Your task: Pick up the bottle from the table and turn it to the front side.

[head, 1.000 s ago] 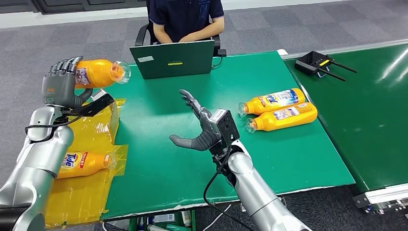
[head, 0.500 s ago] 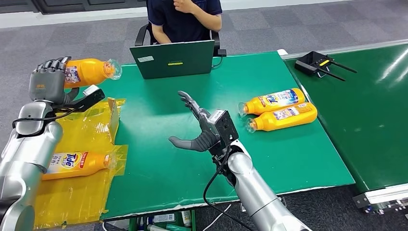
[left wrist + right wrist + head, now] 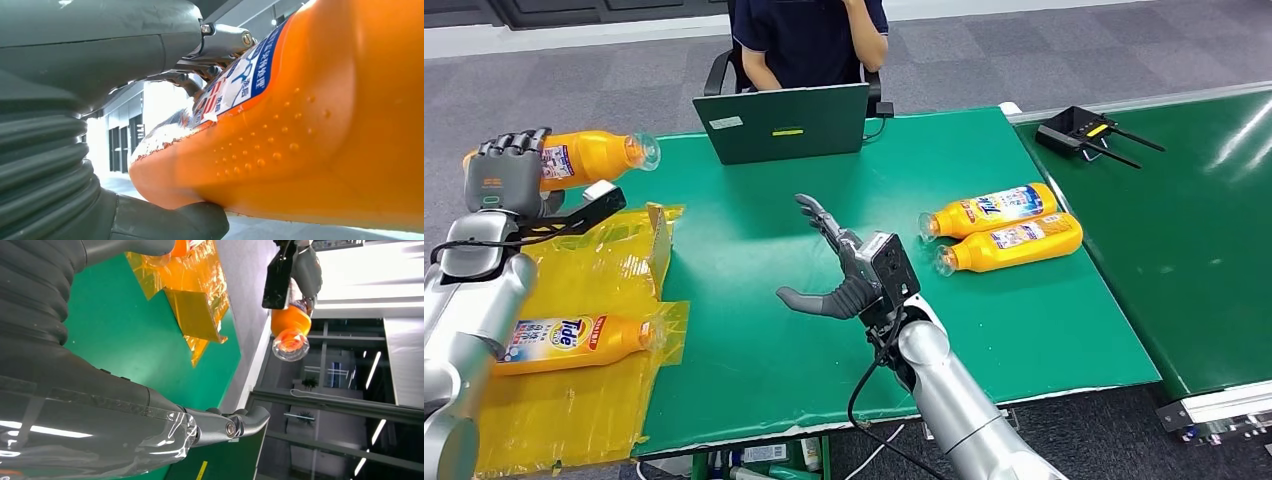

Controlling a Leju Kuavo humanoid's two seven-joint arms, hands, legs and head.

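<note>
1. Surface: green table (image 3: 754, 340) fills the centre of the head view; a second green surface (image 3: 1204, 230) runs along the right edge of the frame. Grey floor in the upper part of the frame.
2. Yellow plastic sheet (image 3: 574, 400) lies over the lower left of the table, with one orange Tide bottle (image 3: 574, 340) lying on its side on it.
3. Upper centre: dark green laptop (image 3: 782, 122), lid towards the camera; a person (image 3: 809, 40) in a dark shirt sits behind it.
4. Right of centre: two more orange bottles (image 3: 1004, 228) lie side by side, touching, caps pointing left.
5. Upper right: black controller (image 3: 1079, 130) with antennas.
6. Task bottle (image 3: 589, 157): orange, clear cap, blue-and-red label, held roughly horizontal in the upper left of the frame, off the table, cap pointing right. Left wrist view shows small raised dots on its body.
7. Left hand (image 3: 506, 175): fingers wrapped around the bottle's base end, firm hold.
8. Right hand (image 3: 839, 272): centre of frame, above the table, fingers spread, holding nothing.
</note>
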